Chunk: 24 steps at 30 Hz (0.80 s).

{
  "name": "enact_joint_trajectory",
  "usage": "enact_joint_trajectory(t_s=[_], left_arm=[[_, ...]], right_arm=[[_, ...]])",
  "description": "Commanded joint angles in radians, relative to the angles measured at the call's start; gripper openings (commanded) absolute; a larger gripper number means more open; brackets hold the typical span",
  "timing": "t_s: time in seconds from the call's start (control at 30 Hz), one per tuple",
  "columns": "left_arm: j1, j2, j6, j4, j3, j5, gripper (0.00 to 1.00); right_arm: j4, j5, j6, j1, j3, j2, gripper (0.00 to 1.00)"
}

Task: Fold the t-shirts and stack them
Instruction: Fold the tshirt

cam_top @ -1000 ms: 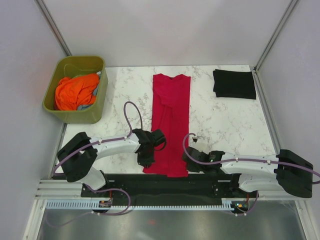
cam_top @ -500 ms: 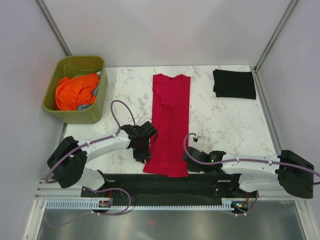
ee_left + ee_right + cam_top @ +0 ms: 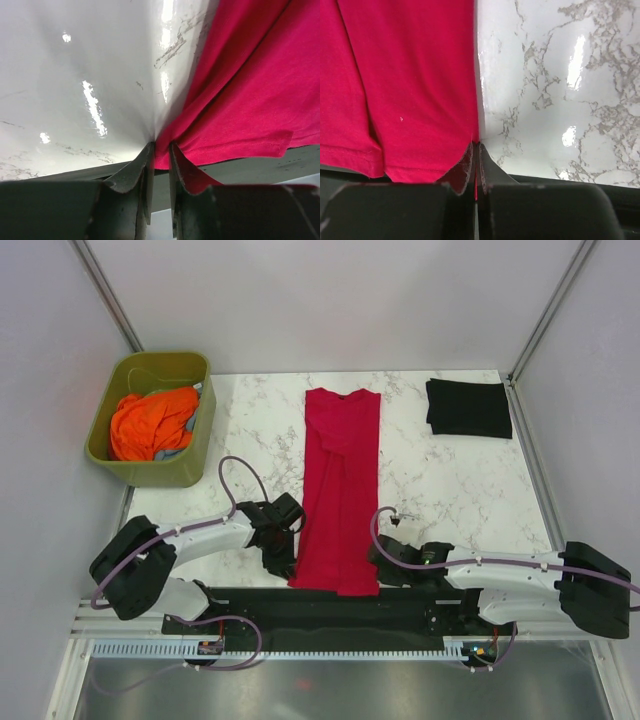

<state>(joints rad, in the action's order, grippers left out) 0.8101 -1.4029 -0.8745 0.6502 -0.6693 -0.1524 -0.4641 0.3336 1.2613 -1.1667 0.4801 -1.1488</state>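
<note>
**Low reach at the near hem**

The red t-shirt (image 3: 342, 490) lies as a long narrow strip down the middle of the bench (image 3: 450, 490), collar at the far end and hem at the near edge. Both arms stretch low and nearly flat toward that hem, one from each side, with forearms angled inward.

The left hand (image 3: 160, 150) sits at the hem's left corner. Its fingers stand a narrow gap apart, and the cloth's edge shows at the gap. The right hand (image 3: 476, 147) sits at the hem's right corner, its fingers pressed together on a sliver of the red edge.

The black t-shirt (image 3: 468, 408) lies folded in a rectangle, well apart from the red t-shirt and to the right of its collar end. An olive tub (image 3: 195, 455) holding orange cloth (image 3: 150, 425) stands to the left of the collar end.
</note>
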Motion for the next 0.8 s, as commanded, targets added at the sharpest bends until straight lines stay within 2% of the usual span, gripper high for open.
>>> enact_joint_trajectory(t_s=[0.0, 0.07, 0.1, 0.2, 0.4, 0.77], left_arm=[[0.011, 0.007, 0.022, -0.057, 0.02, -0.036, 0.23], [0.017, 0.012, 0.019, -0.058, 0.017, -0.036, 0.24], [0.017, 0.016, 0.019, -0.057, 0.014, -0.036, 0.28], [0.017, 0.059, 0.026, -0.043, 0.008, -0.018, 0.36], [0.017, 0.091, 0.04, -0.017, 0.004, -0.015, 0.39], [0.02, 0.119, 0.023, -0.083, 0.082, -0.047, 0.42]], right_arm=[[-0.048, 0.009, 0.026, 0.002, -0.011, 0.041, 0.0], [-0.06, -0.005, 0.02, 0.004, 0.008, 0.055, 0.04], [-0.071, -0.007, 0.021, 0.002, 0.018, 0.07, 0.13], [-0.11, -0.019, 0.016, 0.002, 0.07, 0.092, 0.25], [-0.062, -0.12, 0.052, -0.002, 0.029, 0.101, 0.35], [-0.007, -0.137, 0.118, -0.039, -0.049, 0.1, 0.47]])
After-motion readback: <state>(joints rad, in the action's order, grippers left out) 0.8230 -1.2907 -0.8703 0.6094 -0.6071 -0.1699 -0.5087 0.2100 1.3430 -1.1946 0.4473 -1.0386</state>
